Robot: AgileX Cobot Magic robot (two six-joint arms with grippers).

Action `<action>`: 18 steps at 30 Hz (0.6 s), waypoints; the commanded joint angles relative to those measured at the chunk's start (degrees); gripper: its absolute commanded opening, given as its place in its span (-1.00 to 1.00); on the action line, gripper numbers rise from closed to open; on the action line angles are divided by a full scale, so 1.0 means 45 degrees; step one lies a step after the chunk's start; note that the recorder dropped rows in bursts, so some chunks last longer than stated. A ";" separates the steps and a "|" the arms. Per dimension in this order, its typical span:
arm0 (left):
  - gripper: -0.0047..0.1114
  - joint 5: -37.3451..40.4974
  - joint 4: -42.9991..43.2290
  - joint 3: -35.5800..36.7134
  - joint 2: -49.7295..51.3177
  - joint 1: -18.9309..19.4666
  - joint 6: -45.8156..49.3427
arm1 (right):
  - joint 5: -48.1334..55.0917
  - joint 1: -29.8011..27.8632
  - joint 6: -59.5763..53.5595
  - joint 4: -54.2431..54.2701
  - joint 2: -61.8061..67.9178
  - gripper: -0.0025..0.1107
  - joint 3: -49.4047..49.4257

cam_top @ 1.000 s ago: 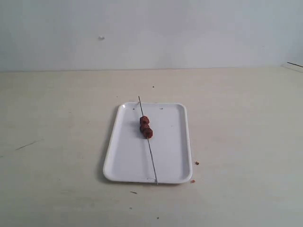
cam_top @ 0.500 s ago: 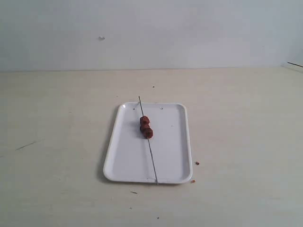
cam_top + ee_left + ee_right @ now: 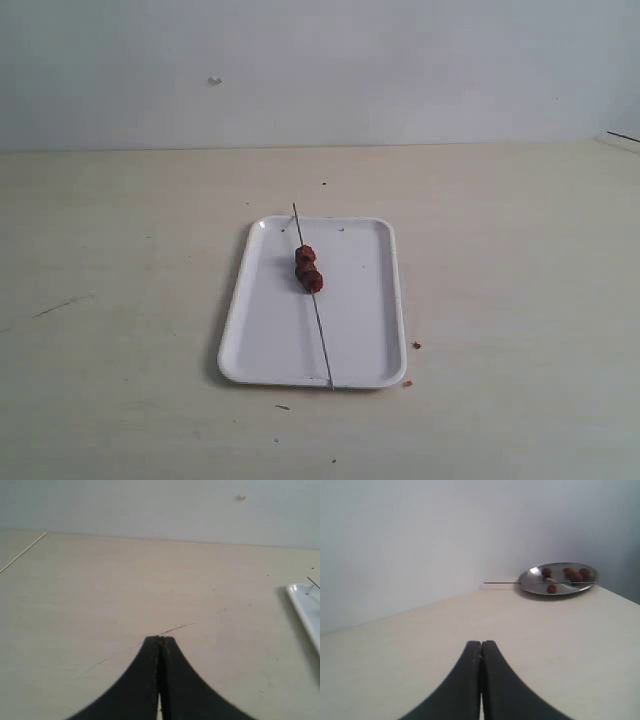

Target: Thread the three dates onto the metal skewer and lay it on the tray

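Observation:
The white tray lies in the middle of the table in the exterior view. Across it lies the metal skewer, its ends reaching past the far and near rims. The three dates sit threaded in a row on its upper half. Neither arm shows in the exterior view. The left gripper is shut with nothing between its fingers, over bare table, and a corner of the tray lies off to one side. The right gripper is shut and empty too, well away from the tray.
A round metal plate holding several loose dates and a second thin rod stands at a table corner in the right wrist view. Reddish crumbs lie beside the tray's near right corner. A dark scratch marks the table at left.

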 commanded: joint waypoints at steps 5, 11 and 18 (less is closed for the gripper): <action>-0.92 -0.0105 -0.0076 0.0056 -0.0076 0.0046 0.0054 | 0.3172 -0.0058 -0.2338 0.0387 -0.0557 -0.96 -0.0157; -0.92 -0.0105 -0.0076 0.0056 -0.0076 0.0046 0.0054 | 0.3899 -0.0530 1.0021 -1.2417 -0.1134 -0.96 -0.0183; -0.92 -0.0105 -0.0076 0.0056 -0.0076 0.0046 0.0054 | 0.3925 -0.0605 1.5414 -1.7588 -0.1433 -0.96 -0.0156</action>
